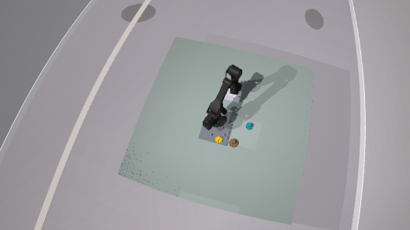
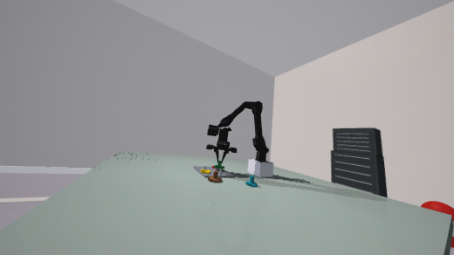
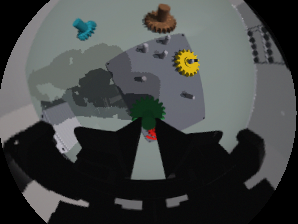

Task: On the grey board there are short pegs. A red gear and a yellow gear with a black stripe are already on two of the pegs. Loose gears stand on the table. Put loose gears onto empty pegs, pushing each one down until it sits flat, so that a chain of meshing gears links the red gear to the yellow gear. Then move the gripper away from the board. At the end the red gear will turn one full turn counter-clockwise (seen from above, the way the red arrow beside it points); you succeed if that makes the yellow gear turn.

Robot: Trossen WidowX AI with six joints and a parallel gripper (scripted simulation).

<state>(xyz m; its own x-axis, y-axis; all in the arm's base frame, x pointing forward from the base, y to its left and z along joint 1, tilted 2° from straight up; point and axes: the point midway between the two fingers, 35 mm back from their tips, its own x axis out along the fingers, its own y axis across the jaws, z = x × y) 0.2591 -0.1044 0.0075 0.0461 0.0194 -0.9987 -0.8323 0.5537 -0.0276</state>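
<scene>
My gripper (image 2: 220, 161) (image 3: 148, 120) is shut on the hub of a green gear (image 2: 220, 166) (image 3: 148, 107), held low over the grey board (image 1: 204, 134) (image 3: 175, 111). Whether the gear touches a peg is hidden. Just beside it the red gear (image 3: 152, 135) shows only partly between the fingers in the wrist view. The yellow gear (image 1: 218, 139) (image 2: 205, 171) (image 3: 183, 66) sits on the board's far side. Several bare pegs stand on the board, one peg (image 3: 140, 79) between the green gear and a cluster, another peg (image 3: 188, 95) below the yellow gear.
A brown gear (image 1: 233, 142) (image 2: 215, 179) (image 3: 160, 23) stands on the table just off the board, near the yellow gear's side. A teal gear (image 1: 249, 126) (image 2: 251, 182) (image 3: 87, 31) stands farther off. The arm's white base (image 2: 260, 168) is behind the board.
</scene>
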